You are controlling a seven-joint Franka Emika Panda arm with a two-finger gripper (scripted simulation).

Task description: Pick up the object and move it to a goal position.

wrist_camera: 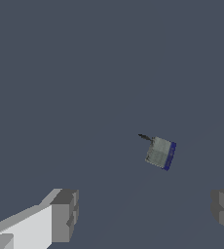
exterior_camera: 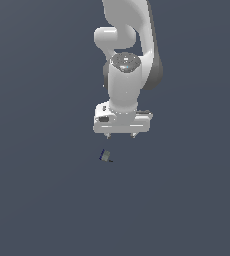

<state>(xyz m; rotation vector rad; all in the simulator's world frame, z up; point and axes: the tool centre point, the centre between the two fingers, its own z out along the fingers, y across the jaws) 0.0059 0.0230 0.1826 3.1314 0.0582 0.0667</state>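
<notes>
1. We see the end effector (exterior_camera: 120,136) spread wide and holding nothing. In the wrist view its two grey fingertips (wrist_camera: 65,215) stand far apart with only bare surface between them.

2. The end effector points straight down from the white arm (exterior_camera: 124,80) and hangs above the grey surface. We judge this to be the stance before a descent: spread first, so the fingers can straddle the piece on the way down.

3. The object (exterior_camera: 106,156) lies apart from the end effector, a little toward the exterior view's left of it and nearer the camera. In the wrist view the object (wrist_camera: 160,152) shows a grey-beige face and a navy-blue edge, and sits off the line between the fingertips, not centred.

4. A thin dark sliver juts from one corner of the object. It may be a stem or only a shadow; we cannot tell at this size.

5. The grasp is not yet made. The next move, as we judge it, calls for a sideways correction before lowering, since the piece is tiny and easily knocked away.
</notes>
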